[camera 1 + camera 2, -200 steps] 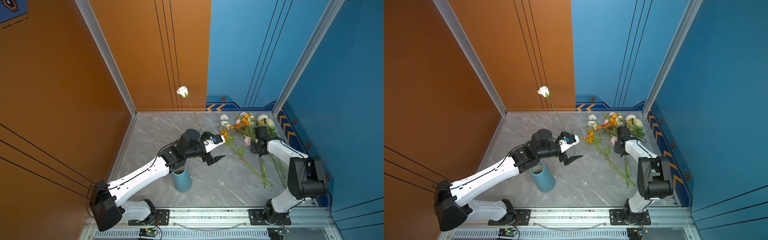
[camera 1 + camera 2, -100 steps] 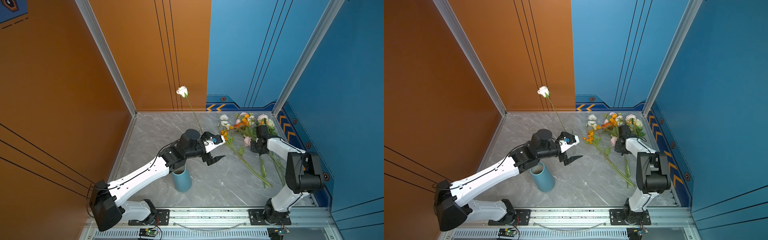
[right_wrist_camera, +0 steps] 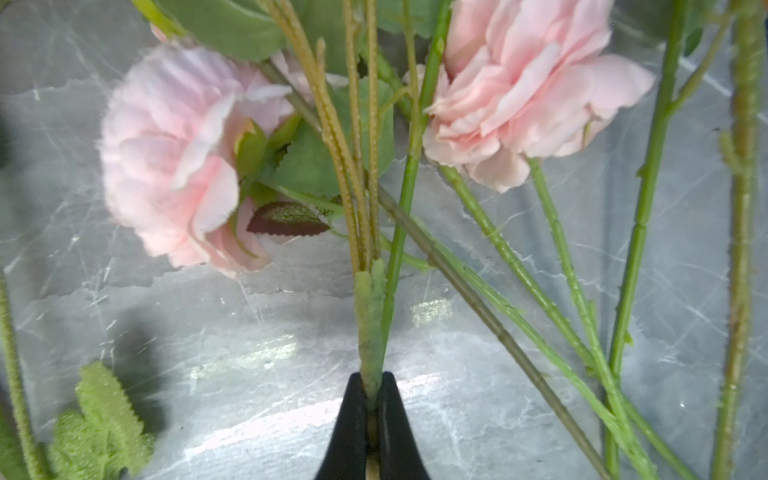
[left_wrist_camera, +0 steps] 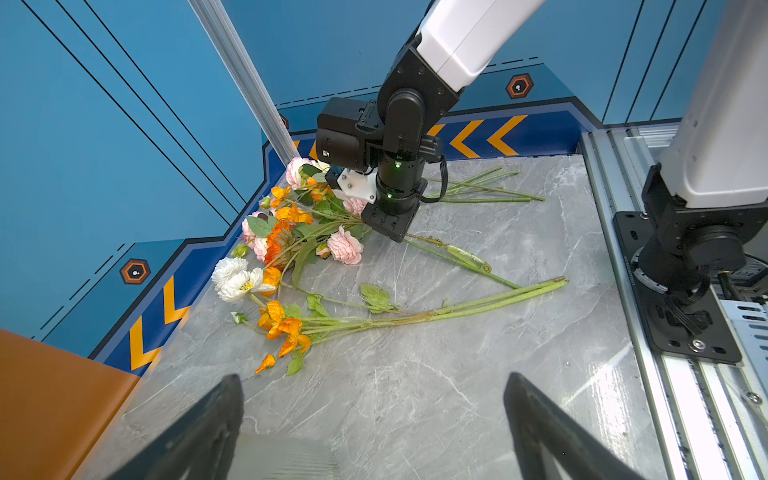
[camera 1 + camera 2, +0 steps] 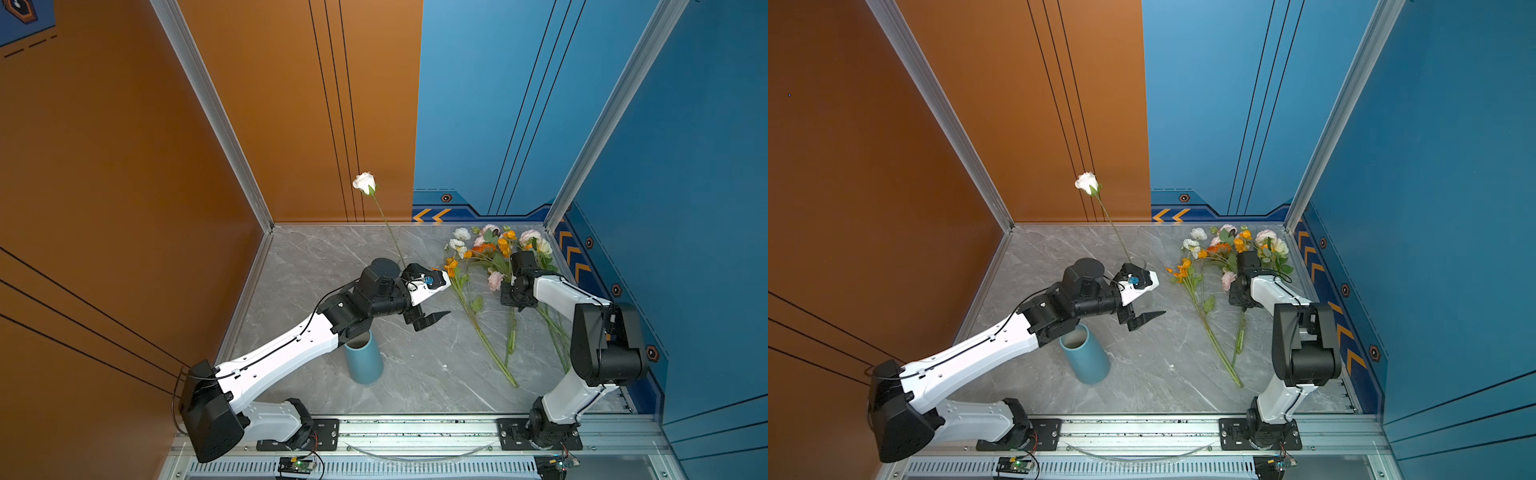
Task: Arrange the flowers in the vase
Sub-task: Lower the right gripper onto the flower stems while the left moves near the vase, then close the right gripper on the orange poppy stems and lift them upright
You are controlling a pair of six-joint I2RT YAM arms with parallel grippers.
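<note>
The flowers [image 5: 486, 253] [image 5: 1225, 249] lie in a loose pile at the back right of the grey marble floor, stems pointing toward the front. My right gripper [image 5: 516, 305] [image 4: 388, 230] points down into the pile. In the right wrist view it [image 3: 371, 376] is shut on one fuzzy green stem [image 3: 370, 316], between two pink blooms [image 3: 174, 166]. A white rose [image 5: 365, 183] [image 5: 1087, 183] stands tall; its lower stem is hidden behind my left arm. The blue vase [image 5: 365, 361] [image 5: 1086, 357] stands upright under that arm. My left gripper [image 5: 432, 293] [image 4: 372, 378] hangs open and empty, left of the pile.
Orange and blue walls close in the back and both sides. A metal rail [image 5: 415, 428] carrying both arm bases runs along the front edge. The right arm's base [image 4: 685, 266] stands near the stem ends of the pile.
My right gripper has closed on the green stem, and the right arm's elbow has swung slightly. The left arm, the rose and the vase have not moved.
</note>
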